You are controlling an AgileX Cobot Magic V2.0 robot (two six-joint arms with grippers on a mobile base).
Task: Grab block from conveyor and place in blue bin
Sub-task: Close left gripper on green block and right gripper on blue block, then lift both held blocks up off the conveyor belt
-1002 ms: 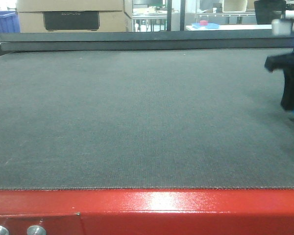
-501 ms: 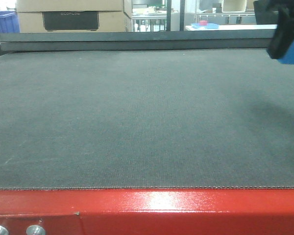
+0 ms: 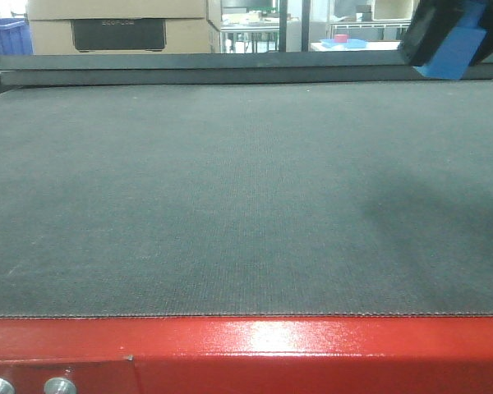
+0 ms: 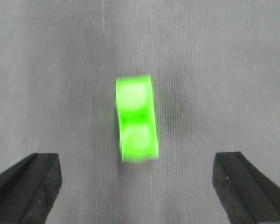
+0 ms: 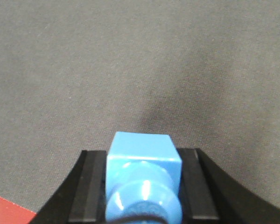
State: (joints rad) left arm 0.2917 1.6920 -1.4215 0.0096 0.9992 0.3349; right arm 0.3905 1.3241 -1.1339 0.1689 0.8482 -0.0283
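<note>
Block [image 5: 141, 156] is pinched tight in the right hand [image 5: 142, 186], up over the conveyor [image 5: 130, 70] and not touching it. It looks small, hard, light and maybe slippery, so the flat sides seem best to squeeze, not the round bump. The left hand [image 4: 137, 182] is spread wide over a blurry green block [image 4: 136, 119]. Far back, a blue crate [image 3: 4, 37] is cut off; I cannot tell if it is the bin.
</note>
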